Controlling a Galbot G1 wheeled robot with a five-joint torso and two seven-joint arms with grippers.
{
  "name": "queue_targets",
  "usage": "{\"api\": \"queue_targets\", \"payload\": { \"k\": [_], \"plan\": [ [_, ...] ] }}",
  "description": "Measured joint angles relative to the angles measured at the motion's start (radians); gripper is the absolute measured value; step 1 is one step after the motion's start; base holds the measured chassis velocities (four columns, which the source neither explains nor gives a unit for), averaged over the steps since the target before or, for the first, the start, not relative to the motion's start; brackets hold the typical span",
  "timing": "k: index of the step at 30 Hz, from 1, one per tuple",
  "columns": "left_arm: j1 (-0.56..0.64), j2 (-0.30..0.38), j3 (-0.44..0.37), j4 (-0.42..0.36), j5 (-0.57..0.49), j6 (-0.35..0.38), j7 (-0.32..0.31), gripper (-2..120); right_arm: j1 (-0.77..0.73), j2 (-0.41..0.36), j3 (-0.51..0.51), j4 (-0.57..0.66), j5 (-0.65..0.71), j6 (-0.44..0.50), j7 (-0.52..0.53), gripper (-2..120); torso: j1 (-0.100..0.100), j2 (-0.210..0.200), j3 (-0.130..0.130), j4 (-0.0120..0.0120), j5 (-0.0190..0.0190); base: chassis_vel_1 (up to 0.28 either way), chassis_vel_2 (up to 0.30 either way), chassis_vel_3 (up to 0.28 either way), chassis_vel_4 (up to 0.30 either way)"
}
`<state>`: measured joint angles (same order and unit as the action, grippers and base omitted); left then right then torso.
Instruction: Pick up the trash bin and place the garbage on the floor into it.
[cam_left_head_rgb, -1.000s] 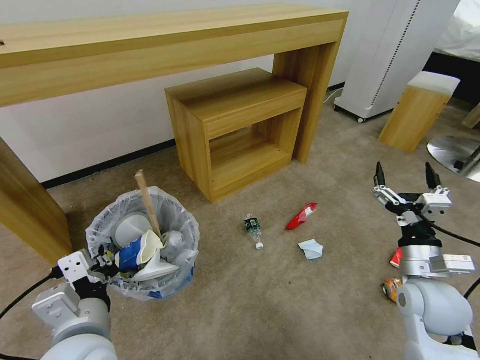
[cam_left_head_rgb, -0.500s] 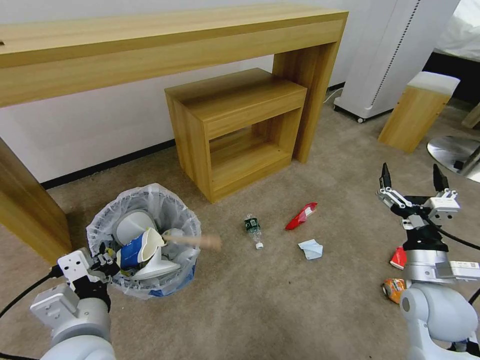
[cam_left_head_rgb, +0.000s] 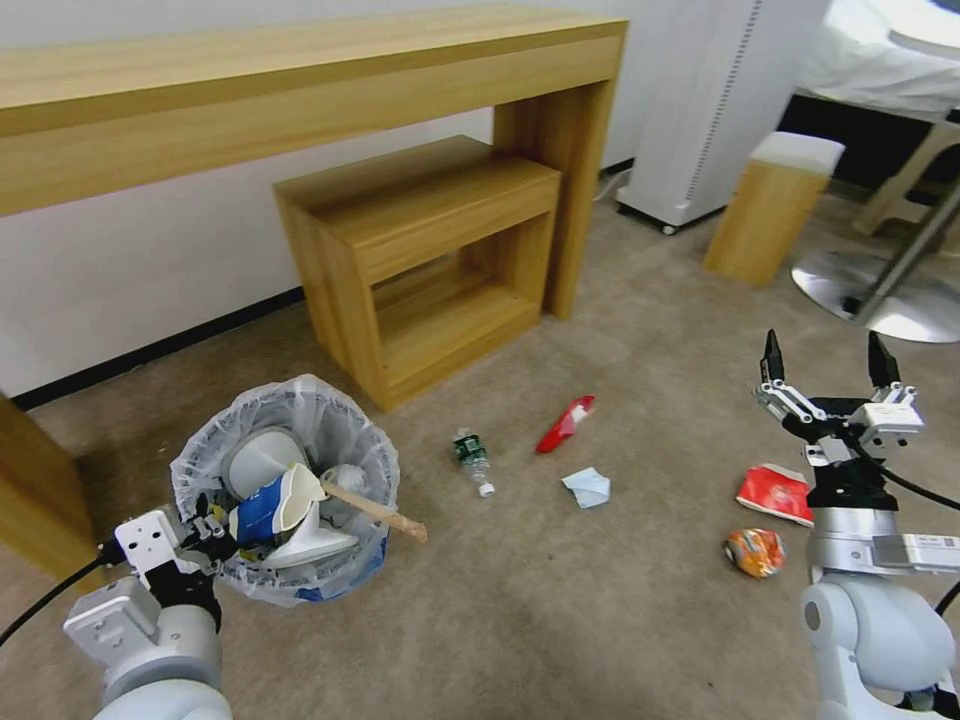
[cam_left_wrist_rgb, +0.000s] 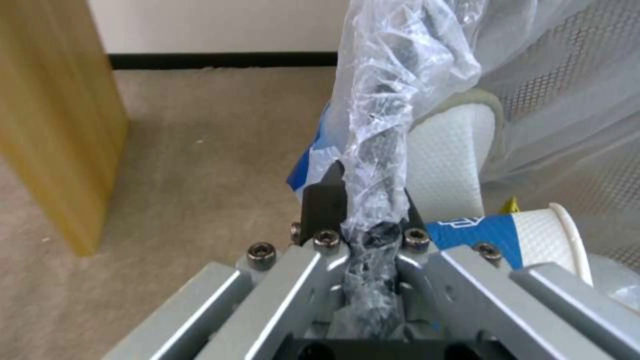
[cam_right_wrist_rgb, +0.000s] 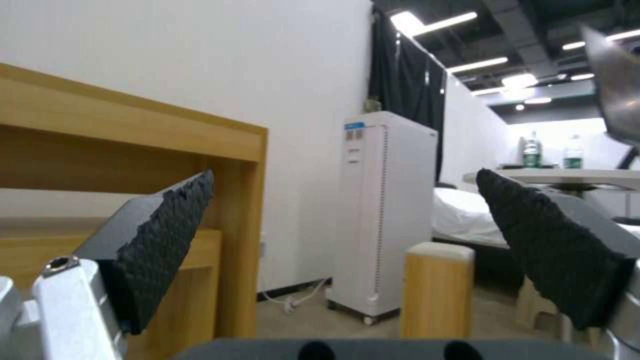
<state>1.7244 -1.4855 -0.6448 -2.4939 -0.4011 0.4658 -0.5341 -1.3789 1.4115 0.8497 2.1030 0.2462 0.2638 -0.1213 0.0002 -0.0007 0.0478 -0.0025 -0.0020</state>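
Note:
The trash bin (cam_left_head_rgb: 283, 580), lined with a crinkly plastic bag, hangs from my left gripper at the left. Two white slippers (cam_left_head_rgb: 297, 500), a blue-white carton (cam_left_head_rgb: 257, 512) and a wooden stick (cam_left_head_rgb: 378, 511) lie in it; the stick pokes out over the rim. My left gripper (cam_left_head_rgb: 207, 527) is shut on the bagged rim (cam_left_wrist_rgb: 373, 200), with a slipper (cam_left_wrist_rgb: 443, 165) and the carton (cam_left_wrist_rgb: 497, 234) just inside. Garbage on the carpet: a small bottle (cam_left_head_rgb: 472, 460), a red packet (cam_left_head_rgb: 565, 423), crumpled paper (cam_left_head_rgb: 587, 487), another red packet (cam_left_head_rgb: 775, 492), an orange packet (cam_left_head_rgb: 754, 551). My right gripper (cam_left_head_rgb: 825, 352) (cam_right_wrist_rgb: 347, 240) is open, raised above the packets.
A long wooden desk (cam_left_head_rgb: 300, 80) runs along the wall, with a small wooden shelf unit (cam_left_head_rgb: 430, 260) beneath it. A white appliance (cam_left_head_rgb: 710, 100), a wooden stool block (cam_left_head_rgb: 768, 210) and a round metal table base (cam_left_head_rgb: 880, 300) stand at the back right.
The wooden stick fell from upright to lying across the bin's rim, pointing right. The camera swung right, bringing the red and orange packets beside my right arm into plain sight.

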Motion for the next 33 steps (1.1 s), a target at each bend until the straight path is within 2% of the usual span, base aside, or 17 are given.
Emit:
{"api": "queue_targets", "payload": {
  "k": [18, 28, 33],
  "plan": [
    [0.006, -0.012, 0.006, -0.006, 0.002, -0.003, -0.003, 1, -0.002, 0.009, -0.013, -0.021, -0.006, 0.02, -0.028, 100, 0.0, 0.0, 0.0, 0.0004, -0.0001, -0.026, 0.007, 0.006, -0.025],
    [-0.003, -0.02, 0.015, -0.003, 0.017, 0.0, 0.008, 1, -0.019, 0.001, -0.032, -0.001, 0.024, 0.022, -0.015, 100, 0.0, 0.0, 0.0, 0.0002, -0.0002, -0.198, 0.201, 0.197, -0.189],
    [-0.002, -0.012, -0.019, -0.006, 0.004, 0.003, 0.008, 1, -0.009, -0.003, -0.067, -0.04, 0.009, 0.044, -0.013, 100, 0.0, 0.0, 0.0, 0.0004, -0.0001, -0.265, 0.264, 0.266, -0.272]
  ]
}}
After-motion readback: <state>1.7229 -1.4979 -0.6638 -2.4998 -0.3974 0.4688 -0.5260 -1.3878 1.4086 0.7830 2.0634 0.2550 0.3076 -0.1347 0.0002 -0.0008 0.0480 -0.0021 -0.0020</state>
